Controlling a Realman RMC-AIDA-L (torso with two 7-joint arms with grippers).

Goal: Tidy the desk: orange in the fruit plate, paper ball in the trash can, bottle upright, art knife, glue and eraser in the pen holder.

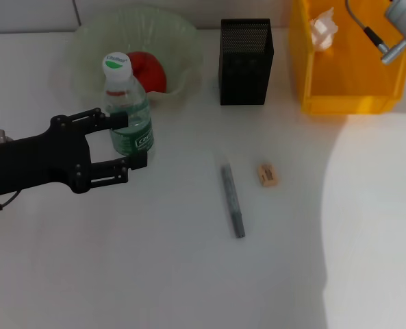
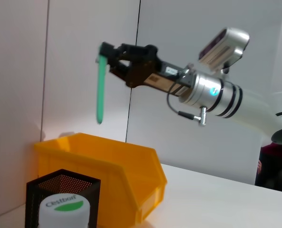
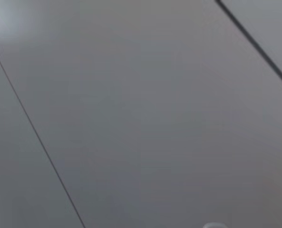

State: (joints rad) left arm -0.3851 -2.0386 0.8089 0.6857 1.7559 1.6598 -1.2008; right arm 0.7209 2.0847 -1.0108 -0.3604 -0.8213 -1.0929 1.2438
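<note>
The bottle (image 1: pixel 129 110) stands upright on the white table, and its cap shows in the left wrist view (image 2: pixel 64 207). My left gripper (image 1: pixel 133 140) is open, with its fingertips close against the bottle's left side. The reddish orange (image 1: pixel 146 70) lies in the translucent fruit plate (image 1: pixel 93 41). The paper ball (image 1: pixel 324 29) lies in the yellow bin (image 1: pixel 346 103). A grey art knife (image 1: pixel 233 201) and a tan eraser (image 1: pixel 268 175) lie on the table. In the left wrist view my right gripper (image 2: pixel 105 51) is shut on a green stick (image 2: pixel 101 90), high above the bin (image 2: pixel 107 166).
The black mesh pen holder (image 1: pixel 246 62) stands between the plate and the bin, and also shows in the left wrist view (image 2: pixel 60 187). Of the right arm, only the wrist (image 1: pixel 402 24) shows in the head view. The right wrist view shows only a grey wall.
</note>
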